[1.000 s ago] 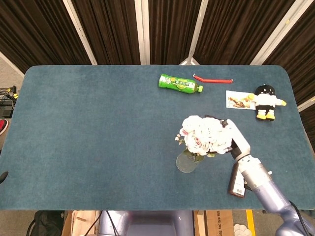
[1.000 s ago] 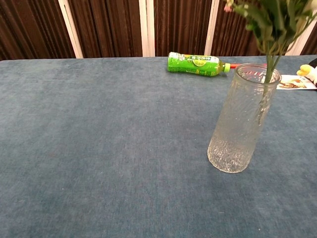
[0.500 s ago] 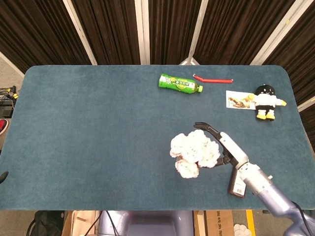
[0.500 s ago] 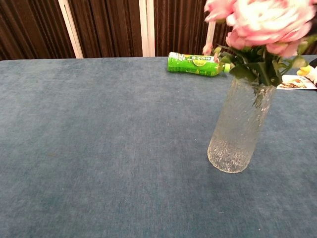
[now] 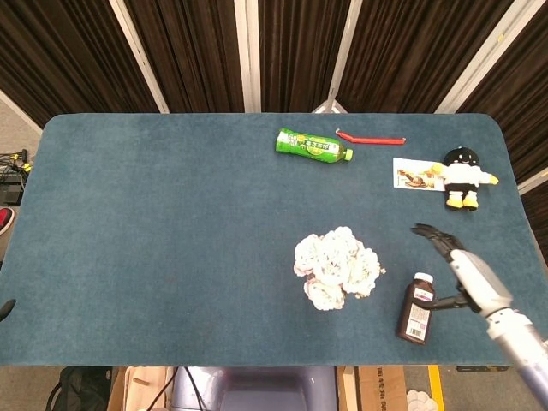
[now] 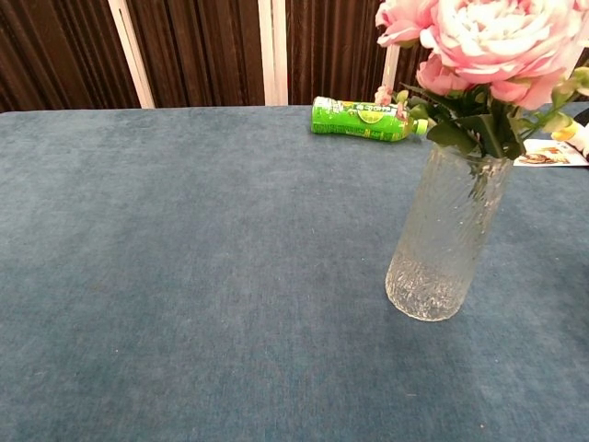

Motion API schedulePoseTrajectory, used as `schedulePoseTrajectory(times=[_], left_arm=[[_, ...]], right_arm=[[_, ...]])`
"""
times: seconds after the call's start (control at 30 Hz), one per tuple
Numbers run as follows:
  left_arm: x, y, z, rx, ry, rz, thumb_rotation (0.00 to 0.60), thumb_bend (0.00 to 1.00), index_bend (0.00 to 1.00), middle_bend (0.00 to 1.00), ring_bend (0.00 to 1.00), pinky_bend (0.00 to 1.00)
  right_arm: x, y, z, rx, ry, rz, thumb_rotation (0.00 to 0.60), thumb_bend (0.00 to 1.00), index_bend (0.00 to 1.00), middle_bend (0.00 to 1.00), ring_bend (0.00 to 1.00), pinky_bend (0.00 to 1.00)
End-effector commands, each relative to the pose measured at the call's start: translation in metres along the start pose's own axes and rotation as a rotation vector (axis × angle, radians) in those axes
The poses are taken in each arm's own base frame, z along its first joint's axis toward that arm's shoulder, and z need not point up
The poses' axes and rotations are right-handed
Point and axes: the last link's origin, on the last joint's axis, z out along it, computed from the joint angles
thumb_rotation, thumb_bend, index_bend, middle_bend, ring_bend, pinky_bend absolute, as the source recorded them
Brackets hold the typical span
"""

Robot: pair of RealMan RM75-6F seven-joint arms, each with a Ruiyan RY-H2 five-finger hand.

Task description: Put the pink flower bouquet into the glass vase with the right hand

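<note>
The pink flower bouquet (image 6: pixel 488 41) stands in the glass vase (image 6: pixel 445 239), its stems down inside the ribbed glass. From the head view the blooms (image 5: pixel 336 267) hide the vase entirely. My right hand (image 5: pixel 458 261) is off to the right of the bouquet, apart from it, with fingers spread and nothing in them. It does not show in the chest view. The left hand is out of both views but for a fingertip at the left edge of the head view.
A brown medicine bottle (image 5: pixel 417 308) lies just left of my right hand near the front edge. At the back lie a green drink bottle (image 5: pixel 312 145), a red strip (image 5: pixel 370 138), a picture card (image 5: pixel 413 175) and a small plush doll (image 5: pixel 462 178).
The bouquet dropped down into the vase and my right hand let it go. The hand then drew away to the right and opened its fingers.
</note>
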Motion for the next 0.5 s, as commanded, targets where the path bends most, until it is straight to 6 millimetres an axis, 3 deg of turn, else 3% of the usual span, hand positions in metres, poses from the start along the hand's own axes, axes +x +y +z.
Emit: schedulePoseTrajectory(times=[0.03, 0.1, 0.2, 0.33, 0.5], left_arm=[[0.0, 0.0, -0.001, -0.002, -0.001, -0.001, 0.6, 0.2, 0.17, 0.0, 0.0, 0.0], [0.0, 0.001, -0.001, -0.003, -0.002, 0.0, 0.6, 0.2, 0.17, 0.0, 0.0, 0.0], [0.0, 0.001, -0.002, -0.002, -0.008, 0.003, 0.6, 0.2, 0.17, 0.0, 0.0, 0.0], [-0.001, 0.0, -0.002, -0.004, -0.024, 0.016, 0.6, 0.2, 0.17, 0.0, 0.0, 0.0], [0.0, -0.002, -0.001, 0.001, -0.032, 0.015, 0.6, 0.2, 0.16, 0.0, 0.0, 0.0]], right_arm=[[0.022, 0.036, -0.035, -0.136, 0.213, -0.25, 0.6, 0.15, 0.12, 0.1, 0.1, 0.0], [0.019, 0.043, -0.044, -0.156, 0.32, -0.353, 0.6, 0.15, 0.12, 0.1, 0.1, 0.0], [-0.004, 0.052, -0.057, -0.132, 0.411, -0.43, 0.6, 0.15, 0.12, 0.1, 0.1, 0.0], [-0.041, 0.064, -0.073, -0.117, 0.423, -0.472, 0.6, 0.15, 0.12, 0.1, 0.09, 0.0], [-0.066, 0.07, -0.077, -0.091, 0.437, -0.55, 0.6, 0.14, 0.12, 0.1, 0.09, 0.0]])
